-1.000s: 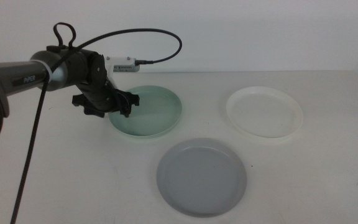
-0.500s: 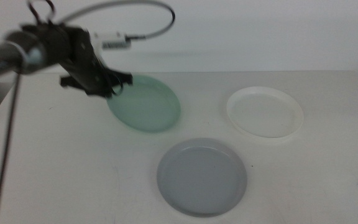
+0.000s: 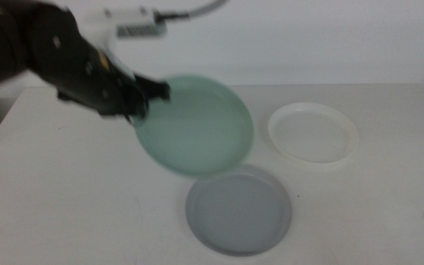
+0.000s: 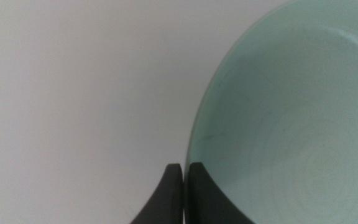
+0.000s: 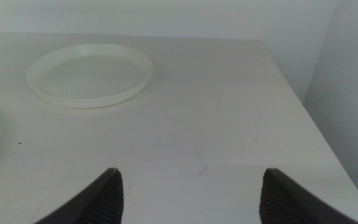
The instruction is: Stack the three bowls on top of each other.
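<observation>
aloft, mint green bowl (image 3: 197, 129) in left pincer (image 3: 143, 97), above grey bowl (image 3: 239, 210)

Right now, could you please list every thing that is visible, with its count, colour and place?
mint green bowl: one, pale green, lifted off the table and tilted, held by its rim, partly over the grey bowl's far edge in the middle view
grey bowl: one, grey, flat on the table, near the front centre
white bowl: one, white, flat on the table, to the right
table: one, white, under everything
left gripper: one, dark jaws shut on the mint green bowl's rim, raised at the left
right gripper: one, dark jaws open, waiting raised at the table's front right, well away from the white bowl
</observation>
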`<state>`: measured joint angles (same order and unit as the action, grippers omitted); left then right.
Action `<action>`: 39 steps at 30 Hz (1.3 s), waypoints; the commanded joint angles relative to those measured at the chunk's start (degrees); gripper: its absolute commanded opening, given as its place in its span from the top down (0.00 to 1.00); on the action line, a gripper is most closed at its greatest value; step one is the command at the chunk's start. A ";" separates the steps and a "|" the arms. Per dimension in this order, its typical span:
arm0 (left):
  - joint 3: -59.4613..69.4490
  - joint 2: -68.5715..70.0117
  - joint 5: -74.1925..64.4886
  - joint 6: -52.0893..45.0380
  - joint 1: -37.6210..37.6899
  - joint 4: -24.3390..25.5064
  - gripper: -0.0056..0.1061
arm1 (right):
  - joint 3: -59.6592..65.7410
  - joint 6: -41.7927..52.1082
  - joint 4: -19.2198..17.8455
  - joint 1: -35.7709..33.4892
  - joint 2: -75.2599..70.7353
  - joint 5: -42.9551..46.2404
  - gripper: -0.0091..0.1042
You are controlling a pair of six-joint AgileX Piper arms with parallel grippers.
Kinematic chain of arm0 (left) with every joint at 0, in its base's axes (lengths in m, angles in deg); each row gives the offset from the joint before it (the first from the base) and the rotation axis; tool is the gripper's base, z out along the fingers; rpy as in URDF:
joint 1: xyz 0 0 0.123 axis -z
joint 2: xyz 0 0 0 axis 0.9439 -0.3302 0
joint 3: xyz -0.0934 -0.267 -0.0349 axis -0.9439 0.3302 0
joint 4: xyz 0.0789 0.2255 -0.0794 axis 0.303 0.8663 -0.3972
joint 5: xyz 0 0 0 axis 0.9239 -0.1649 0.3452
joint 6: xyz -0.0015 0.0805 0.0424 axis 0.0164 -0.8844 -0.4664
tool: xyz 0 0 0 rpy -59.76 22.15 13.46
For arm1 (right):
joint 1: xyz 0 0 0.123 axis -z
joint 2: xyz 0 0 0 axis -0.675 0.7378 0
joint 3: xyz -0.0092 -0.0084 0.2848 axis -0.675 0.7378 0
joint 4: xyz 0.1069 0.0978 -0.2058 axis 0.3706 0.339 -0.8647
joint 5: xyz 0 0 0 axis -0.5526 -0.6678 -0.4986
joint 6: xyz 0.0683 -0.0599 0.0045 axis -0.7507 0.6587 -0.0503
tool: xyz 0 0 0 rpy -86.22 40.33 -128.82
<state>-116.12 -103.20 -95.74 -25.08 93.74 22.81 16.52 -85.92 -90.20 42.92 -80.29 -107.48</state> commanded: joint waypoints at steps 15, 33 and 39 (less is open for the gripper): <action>10.53 -5.54 13.74 7.76 9.71 -1.99 0.95 | -0.40 0.82 -0.80 0.42 -1.57 4.12 0.43; 10.41 7.56 12.16 -16.14 8.95 -2.49 0.01 | -0.40 0.82 -0.75 0.42 -1.57 4.12 0.43; 10.47 24.05 2.43 -21.80 8.95 -2.58 0.01 | -0.40 0.77 -0.79 0.42 -1.57 4.12 0.43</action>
<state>-104.26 -84.43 -92.18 -45.52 102.70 20.72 16.52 -85.92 -90.20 42.92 -80.29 -107.48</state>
